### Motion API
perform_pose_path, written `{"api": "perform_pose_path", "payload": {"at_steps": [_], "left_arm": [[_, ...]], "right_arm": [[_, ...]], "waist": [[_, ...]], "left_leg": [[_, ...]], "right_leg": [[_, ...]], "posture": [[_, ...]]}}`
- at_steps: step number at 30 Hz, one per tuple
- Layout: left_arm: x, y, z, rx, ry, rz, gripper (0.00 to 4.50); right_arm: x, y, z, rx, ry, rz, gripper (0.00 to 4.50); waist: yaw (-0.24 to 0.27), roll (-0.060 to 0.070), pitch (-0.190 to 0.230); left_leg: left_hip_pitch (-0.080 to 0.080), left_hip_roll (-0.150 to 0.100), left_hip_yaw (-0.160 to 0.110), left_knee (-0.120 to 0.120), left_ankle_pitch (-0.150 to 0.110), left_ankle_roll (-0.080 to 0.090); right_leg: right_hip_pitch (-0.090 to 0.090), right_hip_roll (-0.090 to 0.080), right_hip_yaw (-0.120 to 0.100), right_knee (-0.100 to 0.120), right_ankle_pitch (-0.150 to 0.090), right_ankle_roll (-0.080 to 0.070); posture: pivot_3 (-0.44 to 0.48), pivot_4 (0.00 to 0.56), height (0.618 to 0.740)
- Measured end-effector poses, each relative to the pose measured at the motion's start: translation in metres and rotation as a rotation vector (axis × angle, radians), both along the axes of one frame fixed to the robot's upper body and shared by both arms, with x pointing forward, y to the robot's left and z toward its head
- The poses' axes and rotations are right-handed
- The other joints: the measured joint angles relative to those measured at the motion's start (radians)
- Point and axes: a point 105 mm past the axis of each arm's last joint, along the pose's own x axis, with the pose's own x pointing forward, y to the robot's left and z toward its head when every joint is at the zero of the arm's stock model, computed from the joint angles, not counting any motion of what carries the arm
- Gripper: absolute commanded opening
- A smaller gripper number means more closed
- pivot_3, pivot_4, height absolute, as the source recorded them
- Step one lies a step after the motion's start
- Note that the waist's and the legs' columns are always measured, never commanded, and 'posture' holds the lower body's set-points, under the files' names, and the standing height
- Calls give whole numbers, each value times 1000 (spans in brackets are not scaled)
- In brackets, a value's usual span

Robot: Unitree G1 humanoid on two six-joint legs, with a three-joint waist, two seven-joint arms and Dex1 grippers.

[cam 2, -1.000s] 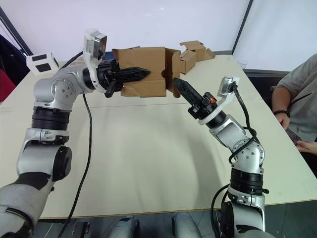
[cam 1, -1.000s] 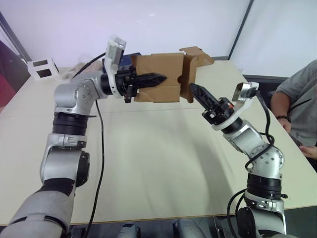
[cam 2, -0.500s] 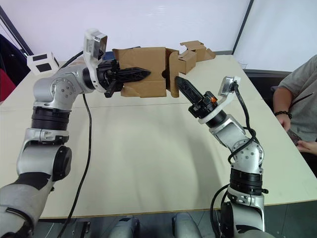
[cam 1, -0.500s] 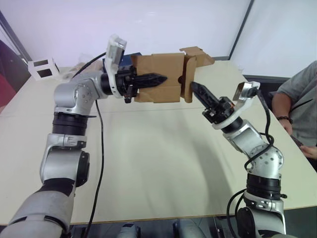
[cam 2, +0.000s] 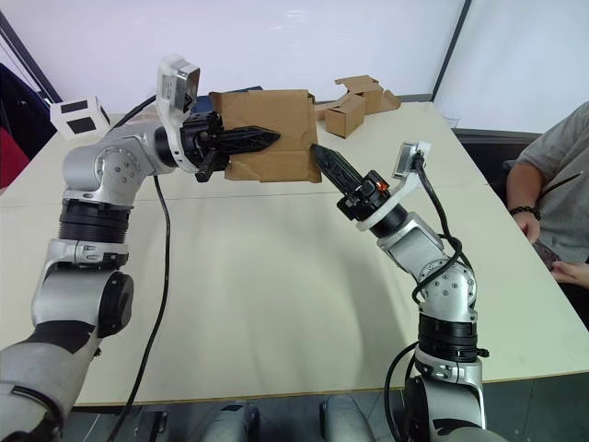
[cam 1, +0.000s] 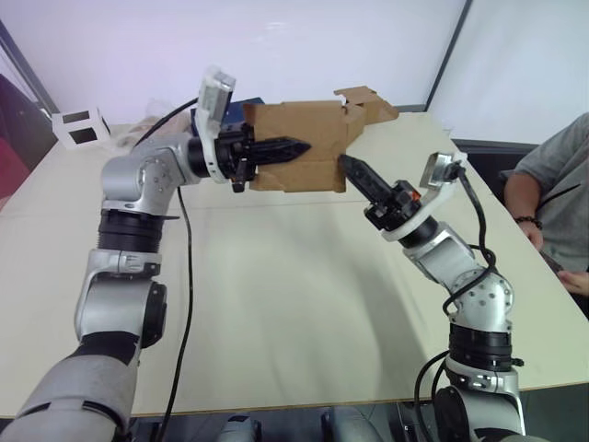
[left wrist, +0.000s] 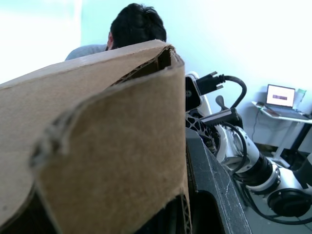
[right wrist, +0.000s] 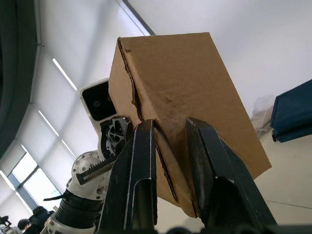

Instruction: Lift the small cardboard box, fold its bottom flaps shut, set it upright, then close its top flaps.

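Box (cam 1: pixel 299 147) is hanging up high, pinched by the left gripper (cam 1: pixel 290 147). The right gripper (cam 2: pixel 324 158), fingers slightly apart, is pushing the bottom flaps (right wrist: pixel 168 161) shut. Standing it up and closing the top are left.

Plain brown against pale cream.
The small cardboard box (cam 1: pixel 296 145) is unmarked brown; both grippers' fingers (right wrist: pixel 139 180) are black; the counter (cam 1: pixel 276 304) is cream.

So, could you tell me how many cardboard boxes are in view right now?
2. The small cardboard box is held in the air by the left gripper; the other small box lies on the table's far side.
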Motion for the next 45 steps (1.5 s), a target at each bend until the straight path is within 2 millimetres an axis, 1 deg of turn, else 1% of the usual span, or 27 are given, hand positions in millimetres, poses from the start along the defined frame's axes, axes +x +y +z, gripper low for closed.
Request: {"api": "perform_pose_path", "payload": {"at_steps": [7, 14, 18, 22, 25, 26, 28, 29, 33, 35, 38, 41, 45], "left_arm": [[2, -1, 0, -6, -22, 14, 0], [6, 0, -2, -18, -13, 28, 0], [6, 0, -2, -18, -12, 30, 0], [7, 0, -2, -19, -10, 36, 0], [7, 0, -1, -20, -10, 38, 0], [7, 0, -1, -21, -9, 38, 0], [7, 0, -1, -21, -9, 38, 0], [7, 0, -1, -21, -9, 38, 0], [7, 0, -1, -21, -9, 37, 0], [7, 0, -2, -22, -8, 36, 0], [7, -1, -1, -23, -9, 31, 0], [7, -1, -2, -22, -8, 29, 0], [7, -1, -2, -20, -6, 29, 0]], "right_arm": [[-1, 13, 4, 73, 18, 22, 956], [-3, 17, 4, 109, 35, 38, 956], [-6, 13, 3, 76, 30, 32, 956], [-8, 3, 0, 42, 37, 26, 956], [-9, -5, 2, 32, 27, 9, 956], [-10, -7, 4, 33, 21, 8, 693], [-10, -10, 6, 40, 14, -1, 191], [-9, -12, 7, 46, 12, -12, 67], [-7, -13, 7, 60, 14, -29, 67], [-2, -13, 6, 73, 20, -53, 67], [4, -4, 1, 38, 31, -64, 67], [5, 9, -4, -9, 20, -57, 67], [5, 11, -5, -26, 9, -55, 67]], "waist": [[0, 0, 0], [0, 0, 0], [0, 0, 0], [0, 0, 0], [0, 0, 0], [0, 0, 0], [0, 0, 0], [0, 0, 0], [0, 0, 0], [0, 0, 0], [-1, 0, 0], [0, 0, 0], [1, 0, 0]], "left_leg": [[0, 0, 0, 0, 0, 0], [0, 0, 0, 0, 0, 0], [0, 0, 0, 0, 0, 0], [0, 0, 0, 0, -1, 1], [0, 0, 0, 0, -1, 3], [0, 0, 0, 0, -3, 6], [0, 0, 0, 0, -3, 6], [0, 0, 0, 0, -3, 6], [0, 0, 0, 0, -3, 6], [0, 0, 0, 0, -3, 6], [0, 0, 0, 0, -3, 6], [0, 0, 0, 0, -3, 6], [0, 0, 0, 0, -3, 6]], "right_leg": [[0, 0, 0, 0, 0, 0], [0, 0, 0, 0, 0, 0], [0, 0, 0, 0, 0, 0], [0, 0, 0, 0, 0, 0], [0, 0, 0, 0, 0, 0], [0, 0, 0, 0, 0, 0], [0, 0, 0, 0, 0, 0], [0, 0, 0, 0, 0, 0], [0, 0, 0, 0, 0, 0], [0, 0, 0, 0, 0, 0], [0, 0, 0, 0, 0, 0], [0, 0, 0, 0, 0, 0], [0, 0, 0, 0, 0, 0]], "posture": [[0, 150, 740], [0, 150, 740], [0, 150, 740], [0, 150, 740], [0, 150, 740], [0, 150, 740], [0, 150, 740], [0, 150, 740], [0, 150, 740], [0, 150, 740], [0, 150, 740], [0, 150, 740], [0, 150, 740]]}}
